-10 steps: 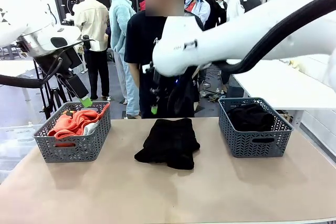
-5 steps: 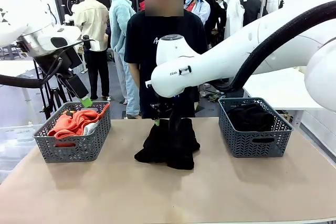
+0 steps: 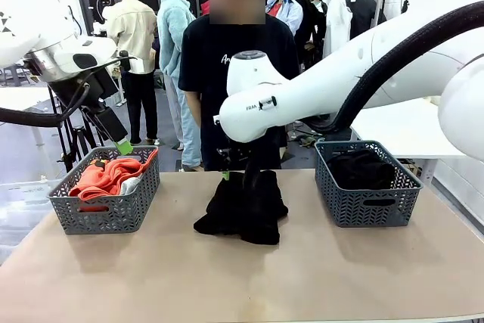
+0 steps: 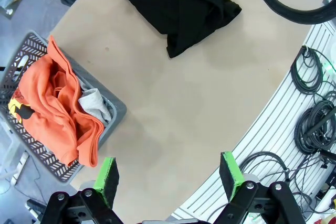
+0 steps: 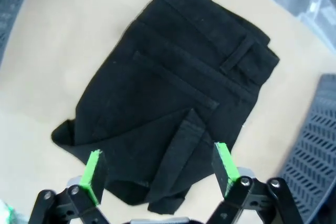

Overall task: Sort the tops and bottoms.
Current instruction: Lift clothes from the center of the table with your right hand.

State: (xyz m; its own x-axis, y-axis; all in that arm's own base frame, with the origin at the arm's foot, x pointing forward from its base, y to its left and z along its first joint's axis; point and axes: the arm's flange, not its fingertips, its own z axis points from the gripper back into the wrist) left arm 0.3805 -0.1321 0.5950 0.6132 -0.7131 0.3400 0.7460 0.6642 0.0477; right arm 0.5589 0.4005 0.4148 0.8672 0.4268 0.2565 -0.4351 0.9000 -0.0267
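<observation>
One of the bottoms, a folded black garment (image 3: pixel 243 206), lies in the middle of the table. My right gripper (image 3: pixel 231 177) hangs open just over its far edge, and in the right wrist view the gripper (image 5: pixel 157 169) straddles the black cloth (image 5: pixel 173 87) with both green pads apart. More black bottoms (image 3: pixel 361 168) fill the right basket (image 3: pixel 367 206). The tops, an orange-red garment (image 3: pixel 106 175) and a light grey one (image 3: pixel 131 184), lie in the left basket (image 3: pixel 106 213). My left gripper (image 3: pixel 121 145) is open above that basket; in its wrist view the gripper (image 4: pixel 169 178) holds nothing.
A person in a black printed T-shirt (image 3: pixel 215 66) stands at the table's far edge, behind the middle garment. Bare tabletop (image 3: pixel 249 285) stretches in front of the baskets. Cables (image 4: pixel 315 103) lie on the floor beyond the table edge.
My right arm has come down and forward, bringing its open gripper to the far edge of the black garment. The left arm has not moved.
</observation>
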